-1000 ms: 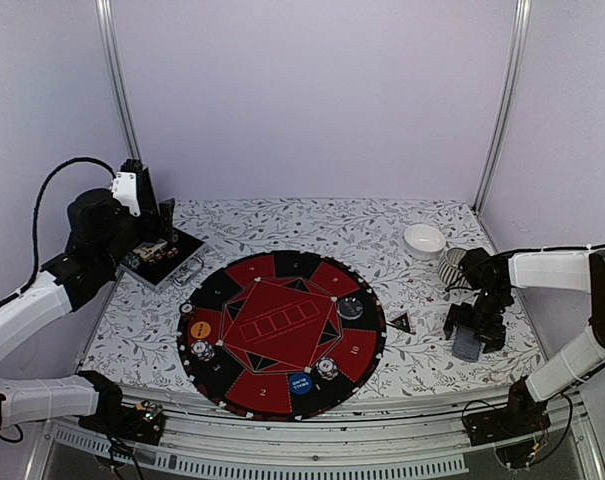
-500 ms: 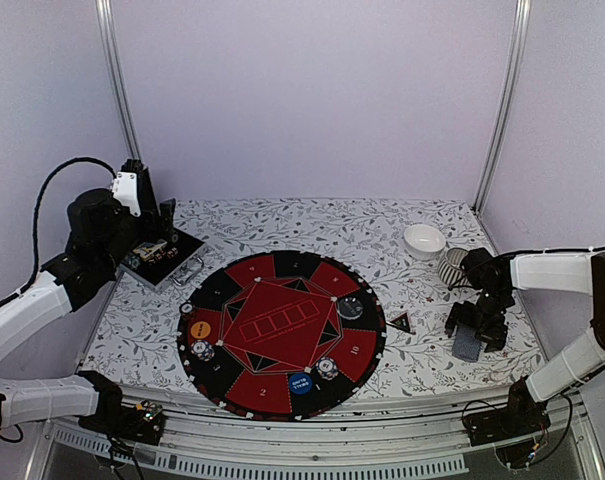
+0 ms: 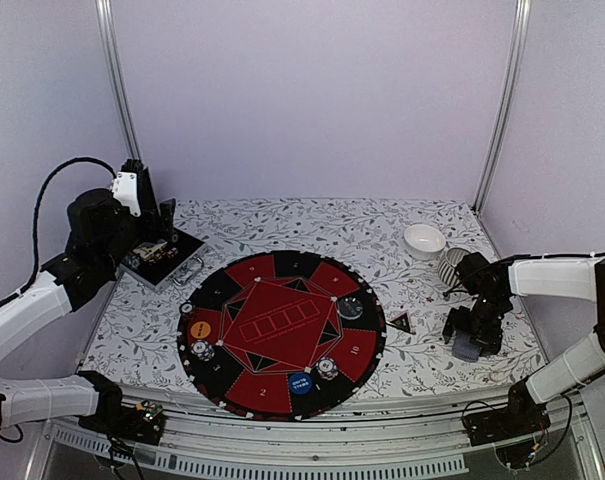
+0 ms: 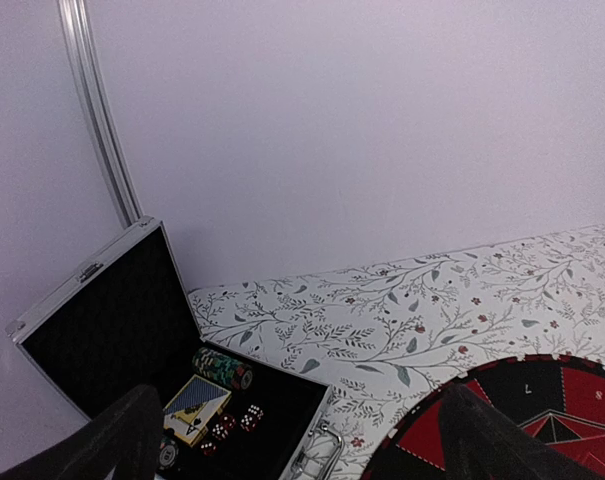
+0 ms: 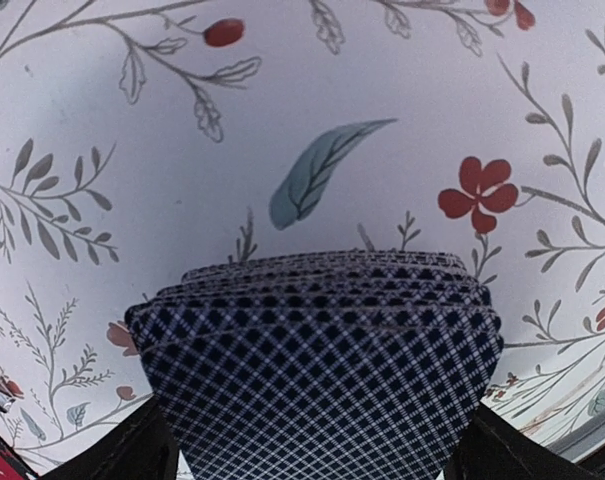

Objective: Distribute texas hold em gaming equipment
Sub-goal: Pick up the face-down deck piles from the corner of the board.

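Observation:
A stack of blue-diamond-backed playing cards [image 5: 322, 340] lies on the floral tablecloth at the right [image 3: 466, 349]. My right gripper [image 5: 317, 418] [image 3: 469, 333] is down over it and open, one finger on each side of the stack. Whether the fingers touch the cards I cannot tell. On the round red-black mat [image 3: 282, 300] lie poker chips [image 3: 202, 350], an orange button [image 3: 199, 328] and a blue button [image 3: 299, 382]. The triangle marker [image 3: 400, 322] lies just off its right rim. My left gripper [image 4: 300, 405] [image 3: 165, 217] hangs open and empty above the case.
An open black case [image 4: 112, 320] [image 3: 164, 256] at the back left holds a chip roll [image 4: 222, 367], a card box [image 4: 195, 408] and red dice [image 4: 237, 420]. A white bowl [image 3: 424, 240] and a ribbed cup [image 3: 450, 265] stand behind the right gripper.
My right gripper has stayed down at the card stack and its fingers have drawn in slightly. The left arm has not moved.

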`<state>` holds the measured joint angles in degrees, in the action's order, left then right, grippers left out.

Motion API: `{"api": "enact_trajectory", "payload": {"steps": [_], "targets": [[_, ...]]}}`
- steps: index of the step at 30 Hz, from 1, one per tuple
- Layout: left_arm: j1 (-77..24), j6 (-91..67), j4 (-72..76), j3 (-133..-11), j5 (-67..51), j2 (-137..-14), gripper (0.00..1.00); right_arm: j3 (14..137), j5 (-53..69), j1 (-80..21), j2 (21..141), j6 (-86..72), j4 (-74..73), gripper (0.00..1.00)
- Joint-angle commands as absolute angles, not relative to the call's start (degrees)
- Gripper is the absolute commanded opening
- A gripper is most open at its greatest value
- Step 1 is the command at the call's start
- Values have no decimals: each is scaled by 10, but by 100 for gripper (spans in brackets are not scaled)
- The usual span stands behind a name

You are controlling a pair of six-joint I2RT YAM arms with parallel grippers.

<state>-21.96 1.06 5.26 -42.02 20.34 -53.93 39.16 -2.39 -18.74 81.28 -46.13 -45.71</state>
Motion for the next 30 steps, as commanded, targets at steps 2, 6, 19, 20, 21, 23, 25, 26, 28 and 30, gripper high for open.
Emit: {"api": "enact_trajectory", "payload": {"steps": [2,6,19,20,21,23,25,26,28,30], "targets": [[-217,14,53,-427,204,-528,98,366,-7,-190,840,-459,-448,79],[-217,13,53,-428,202,-527,98,364,-8,-190,823,-456,-448,64],[-218,14,53,-427,203,-530,98,398,15,-219,812,-424,-460,44],[-217,14,53,-427,203,-532,98,408,16,-227,813,-420,-464,43],[-217,14,53,-428,203,-533,98,420,14,-236,815,-412,-470,43],[-217,13,53,-427,203,-534,98,446,10,-251,826,-399,-486,43],[-217,10,53,-428,203,-534,98,473,9,-264,839,-382,-501,43],[-218,9,54,-428,200,-533,98,487,10,-270,845,-373,-510,43],[-217,1,54,-429,186,-533,97,518,11,-285,855,-354,-522,42],[-217,-10,47,-434,153,-534,94,554,12,-304,864,-334,-533,42]]}}
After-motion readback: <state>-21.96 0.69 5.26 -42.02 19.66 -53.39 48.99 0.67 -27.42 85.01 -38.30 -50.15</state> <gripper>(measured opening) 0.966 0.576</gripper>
